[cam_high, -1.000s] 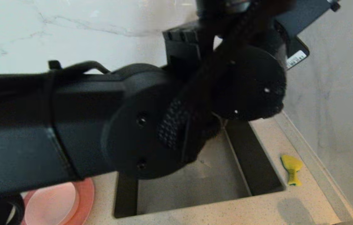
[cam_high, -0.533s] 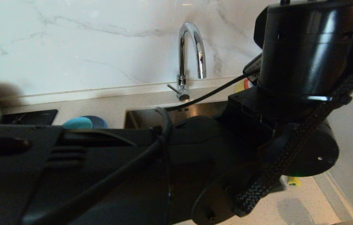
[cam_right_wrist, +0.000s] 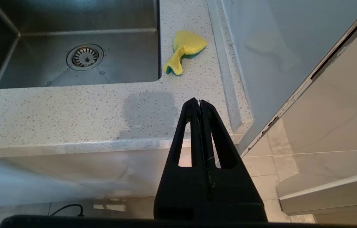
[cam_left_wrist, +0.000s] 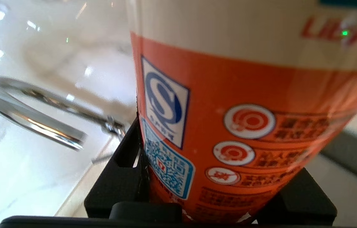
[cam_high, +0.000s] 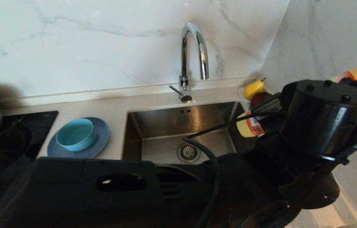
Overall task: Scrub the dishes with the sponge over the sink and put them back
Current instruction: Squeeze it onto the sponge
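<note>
Yellow sponge [cam_right_wrist: 184,52] looks soft and light; pinch its narrow waist. Left hand [cam_left_wrist: 210,202] clamps the detergent bottle [cam_left_wrist: 245,110]; right hand [cam_right_wrist: 199,104] rests closed.

A chrome gooseneck tap [cam_high: 192,60] is seen against the marble backsplash [cam_high: 80,47]. An orange-labelled detergent bottle [cam_left_wrist: 245,126] is shown close up, while a yellow pear [cam_high: 253,89] is set in the counter's back corner.
</note>
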